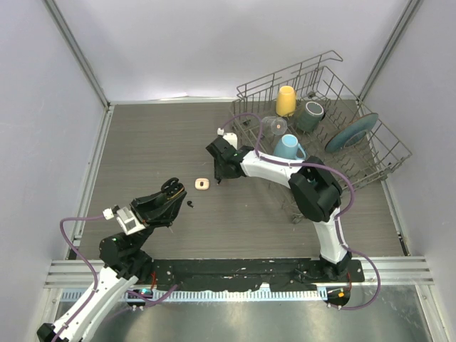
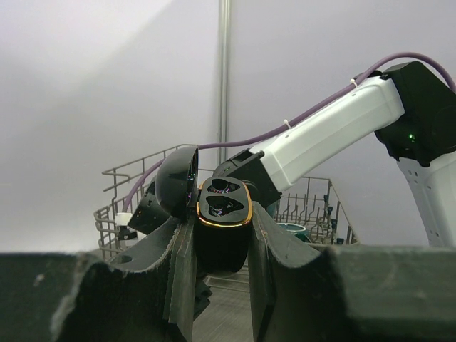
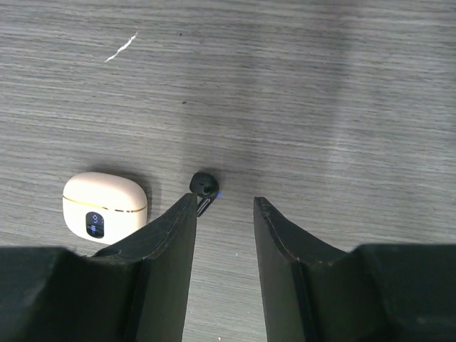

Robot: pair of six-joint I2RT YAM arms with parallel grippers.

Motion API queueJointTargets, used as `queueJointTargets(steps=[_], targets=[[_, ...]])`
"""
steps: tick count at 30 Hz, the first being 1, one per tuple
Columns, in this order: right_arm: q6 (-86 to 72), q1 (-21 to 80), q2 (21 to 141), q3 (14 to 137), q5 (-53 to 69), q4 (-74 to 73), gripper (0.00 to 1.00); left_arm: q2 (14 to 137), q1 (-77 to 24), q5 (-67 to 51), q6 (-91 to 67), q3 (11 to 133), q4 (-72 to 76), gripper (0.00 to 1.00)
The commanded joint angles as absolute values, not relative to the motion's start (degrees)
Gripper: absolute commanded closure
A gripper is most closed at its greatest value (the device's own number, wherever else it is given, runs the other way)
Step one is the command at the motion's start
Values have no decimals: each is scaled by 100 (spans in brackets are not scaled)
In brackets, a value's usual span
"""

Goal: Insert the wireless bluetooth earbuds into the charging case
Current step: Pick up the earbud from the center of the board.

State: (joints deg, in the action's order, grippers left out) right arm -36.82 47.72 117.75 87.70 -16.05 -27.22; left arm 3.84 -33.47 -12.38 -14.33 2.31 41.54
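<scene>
The grey wire dish rack (image 1: 356,167) is sitting well apart, on the right. The left gripper (image 2: 223,235) is clamping the black oval charging case (image 2: 223,206), which has its lid hinged open and its sockets showing. The closed cream pebble-shaped case (image 3: 105,206) is lying on the table. The right gripper (image 3: 224,203) is hovering with its jaws apart, and one tiny glossy black stemmed earbud (image 3: 204,185) is lying just beside one fingertip. The earbud is probably feather-light, slick and apt to skitter away, so pinching across the bulb looks safest.

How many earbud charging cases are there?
2. A black case, lid open, is clamped in the left hand; a cream case lies on the table beside the right hand. Others may be hidden.
</scene>
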Motion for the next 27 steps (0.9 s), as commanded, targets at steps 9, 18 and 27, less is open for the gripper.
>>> queueJointTargets(steps=[9,18,27], targets=[[-4025,4913,12190,9501,-1986,-2909,56,255,-3340,-1116,-1301,-448,4386,100],[-4061,4957,12357,9633,-2285,-3059,57,185,-3340,-1116,-1292,-440,4263,100],[-4061,4966,12480,9703,-2215,-3067,57,176,-3340,-1099,-1292,-439,4245,100]])
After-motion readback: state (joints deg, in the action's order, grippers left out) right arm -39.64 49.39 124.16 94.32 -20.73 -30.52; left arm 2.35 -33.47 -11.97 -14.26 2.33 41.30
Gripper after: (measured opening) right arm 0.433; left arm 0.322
